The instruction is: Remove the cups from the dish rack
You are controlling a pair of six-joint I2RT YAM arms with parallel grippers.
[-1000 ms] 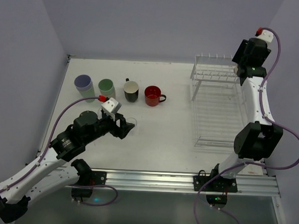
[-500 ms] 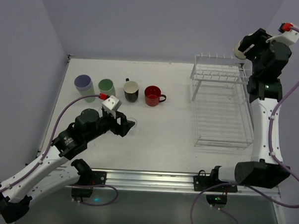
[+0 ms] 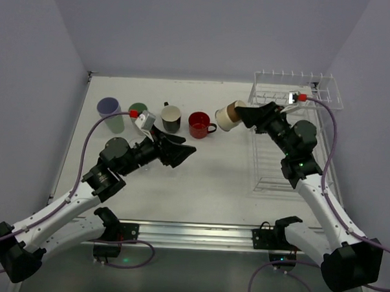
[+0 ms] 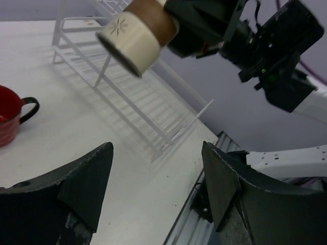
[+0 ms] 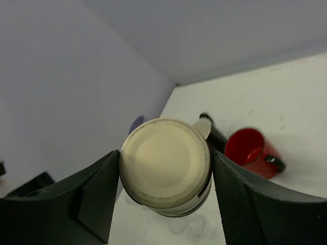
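Observation:
My right gripper (image 3: 238, 114) is shut on a beige cup with a brown band (image 3: 223, 117), holding it sideways in the air left of the dish rack (image 3: 289, 156). The right wrist view shows the cup's cream end (image 5: 166, 163) between both fingers (image 5: 97, 199). On the table stand a lavender cup (image 3: 109, 110), a green cup (image 3: 138, 108), a black mug (image 3: 171, 118) and a red mug (image 3: 199, 125). My left gripper (image 3: 182, 152) hovers open and empty in front of the mugs. In its own view the left gripper (image 4: 156, 189) faces the held cup (image 4: 135, 35) and the rack (image 4: 148, 112).
The wire rack takes up the table's right side, with its raised tier (image 3: 294, 92) at the back. The red mug (image 5: 250, 148) and black mug (image 5: 210, 130) sit below and beyond the held cup. Purple walls close in the table at the back and on both sides.
The right arm has swung from above the rack's back right corner to the left, carrying the beige cup over the table. The left gripper has risen and shifted right.

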